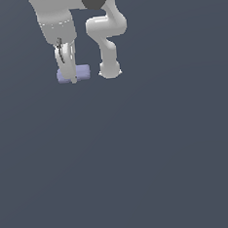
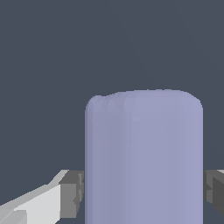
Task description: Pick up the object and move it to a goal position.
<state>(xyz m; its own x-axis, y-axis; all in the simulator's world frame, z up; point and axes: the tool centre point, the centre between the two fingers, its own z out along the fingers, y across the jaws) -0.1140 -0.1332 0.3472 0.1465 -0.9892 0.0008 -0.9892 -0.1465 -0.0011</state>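
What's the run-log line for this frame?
stage: grasp | hand: straddling pale lavender-blue short bar, pads at its sides | contact: cannot tell | bar: on grey floor

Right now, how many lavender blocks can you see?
1: the lavender block lies on the floor under the arm, between the tool's fingers. Nothing suggests hidden ones.

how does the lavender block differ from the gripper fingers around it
The block is pale lavender-blue; the gripper fingers are grey with white links. The block lies flat on the dark floor; the gripper points down over it. The block is one broad bar; the fingers are slim, one on each side of it. Both are plain and unmarked.
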